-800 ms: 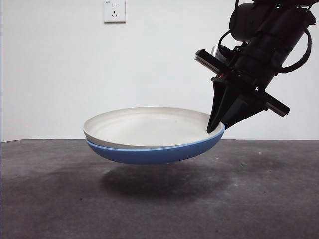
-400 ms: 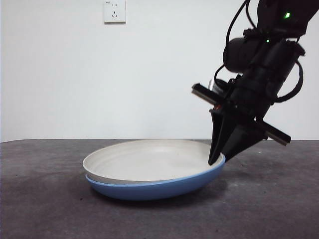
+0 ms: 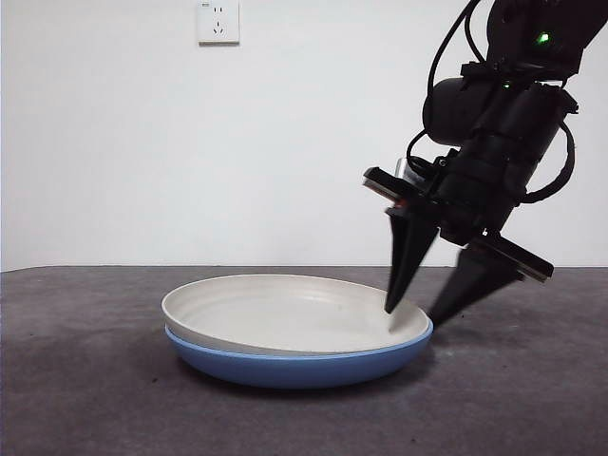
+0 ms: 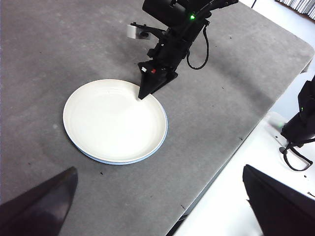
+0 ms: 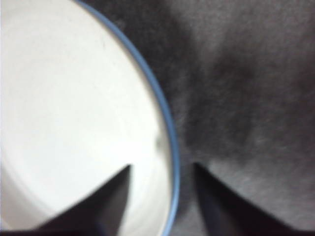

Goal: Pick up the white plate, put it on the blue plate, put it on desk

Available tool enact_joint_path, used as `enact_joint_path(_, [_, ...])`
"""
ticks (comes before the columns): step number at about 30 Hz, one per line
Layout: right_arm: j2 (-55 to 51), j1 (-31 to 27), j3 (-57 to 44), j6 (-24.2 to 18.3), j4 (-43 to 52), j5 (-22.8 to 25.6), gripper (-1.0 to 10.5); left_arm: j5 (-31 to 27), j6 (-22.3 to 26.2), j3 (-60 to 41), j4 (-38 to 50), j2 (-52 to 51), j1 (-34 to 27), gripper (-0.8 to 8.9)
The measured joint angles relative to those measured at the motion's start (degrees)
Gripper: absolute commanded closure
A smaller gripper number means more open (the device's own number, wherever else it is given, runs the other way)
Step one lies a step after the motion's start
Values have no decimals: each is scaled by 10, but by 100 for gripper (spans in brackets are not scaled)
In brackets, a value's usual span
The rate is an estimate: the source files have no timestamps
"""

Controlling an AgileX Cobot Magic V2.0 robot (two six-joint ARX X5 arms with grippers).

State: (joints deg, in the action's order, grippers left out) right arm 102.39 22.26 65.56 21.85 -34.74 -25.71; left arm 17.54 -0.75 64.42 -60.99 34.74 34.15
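The right tool (image 3: 413,312) is standing with its 2 jaws spread apart, straddling the near rim of the stacked plates and gripping nothing: one jaw tip is pointing down just inside the white plate (image 3: 285,312), the other is reaching down outside the rim toward the surface (image 3: 95,380). The right wrist view is showing the same thing, with the rim of both plates passing through the gap between the jaws. The white plate (image 4: 113,118) is sitting nested inside the blue plate (image 3: 294,366), which is showing only as a thin blue edge (image 5: 165,113) around it from above. The blue plate is resting flat on the dark grey surface, and the white plate is lying slightly off-centre in it, overhanging a little on the side away from the tool. The left tool (image 4: 157,206) is hanging well apart from the plates, jaws wide open and holding nothing. A wall socket (image 3: 218,21) is sitting high on the white wall behind.
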Motion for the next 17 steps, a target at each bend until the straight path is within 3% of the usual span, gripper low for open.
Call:
enact_joint_path(7, [-33, 2, 0, -10, -9, 59, 468, 0, 0, 0, -1, 0, 0, 188])
enact_joint_path(17, [-256, 5, 5, -42, -129, 109, 345, 0, 0, 0, 0, 0, 0, 188])
